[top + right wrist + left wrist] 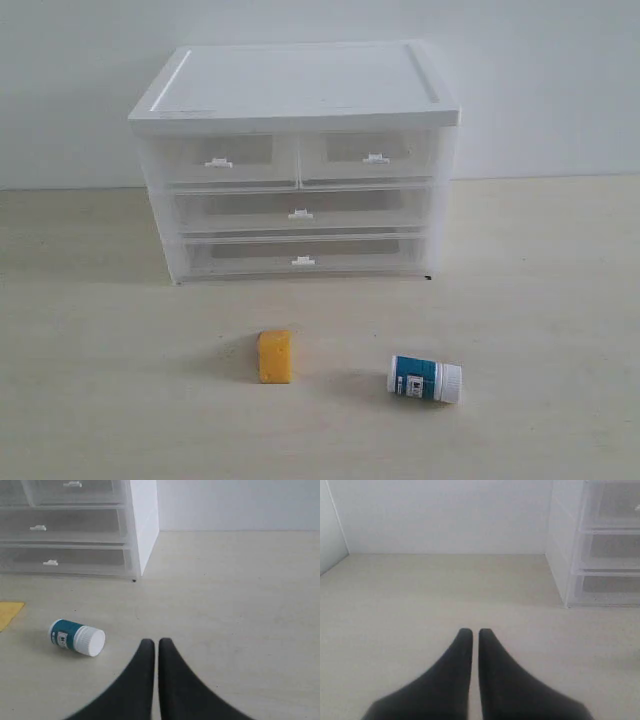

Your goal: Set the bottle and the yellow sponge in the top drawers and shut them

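The bottle lay on its side at nine o'clock of the right gripper, cap end nearest, axis nine-to-three. That pincer and the left gripper were pressed together, empty.

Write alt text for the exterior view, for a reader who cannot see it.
A closed, white-topped clear drawer unit stands at the back of a pale table. In front of it sit a yellow sponge and, to its right, a white bottle lying on its side.
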`<state>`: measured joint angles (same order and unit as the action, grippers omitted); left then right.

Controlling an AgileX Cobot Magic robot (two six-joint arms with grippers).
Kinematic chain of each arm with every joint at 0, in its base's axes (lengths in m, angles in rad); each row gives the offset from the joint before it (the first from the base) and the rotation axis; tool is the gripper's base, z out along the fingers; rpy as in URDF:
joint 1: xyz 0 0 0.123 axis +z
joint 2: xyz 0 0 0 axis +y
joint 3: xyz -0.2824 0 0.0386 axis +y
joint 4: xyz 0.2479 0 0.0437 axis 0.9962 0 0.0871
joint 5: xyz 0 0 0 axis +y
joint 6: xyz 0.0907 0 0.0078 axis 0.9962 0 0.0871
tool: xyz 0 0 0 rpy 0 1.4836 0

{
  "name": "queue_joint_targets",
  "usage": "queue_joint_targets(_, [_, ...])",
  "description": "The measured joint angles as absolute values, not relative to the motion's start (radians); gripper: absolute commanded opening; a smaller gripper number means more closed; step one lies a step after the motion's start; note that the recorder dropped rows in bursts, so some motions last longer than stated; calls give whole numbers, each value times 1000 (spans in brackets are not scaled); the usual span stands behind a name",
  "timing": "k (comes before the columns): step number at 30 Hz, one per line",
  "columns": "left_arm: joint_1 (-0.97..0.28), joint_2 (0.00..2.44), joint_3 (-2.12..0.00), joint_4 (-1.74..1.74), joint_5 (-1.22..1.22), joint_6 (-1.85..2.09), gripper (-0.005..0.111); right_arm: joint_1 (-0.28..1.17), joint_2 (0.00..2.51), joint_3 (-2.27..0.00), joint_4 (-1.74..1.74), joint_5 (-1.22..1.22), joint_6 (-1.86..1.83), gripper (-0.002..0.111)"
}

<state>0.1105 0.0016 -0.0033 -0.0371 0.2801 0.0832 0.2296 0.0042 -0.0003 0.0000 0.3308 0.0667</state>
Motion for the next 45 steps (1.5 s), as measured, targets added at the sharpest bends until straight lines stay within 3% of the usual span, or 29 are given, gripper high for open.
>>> queue_joint_targets(4, [111,2,-3,-65,282,52,4,230,4,0,0,331,67,0])
queue_joint_targets(12, [111,2,-3,-637,286,-338,4,230,4,0,0,331,67,0])
queue_joint_targets(25, [111,2,-3,-744,276,-336,4,230,4,0,0,331,67,0])
queue_joint_targets(34, [111,40,-160,-1280,247,336,4,230,4,0,0,331,67,0])
queue_joint_targets(45, [111,612,-560,-1482,520,673,4,230,4,0,0,331,65,0])
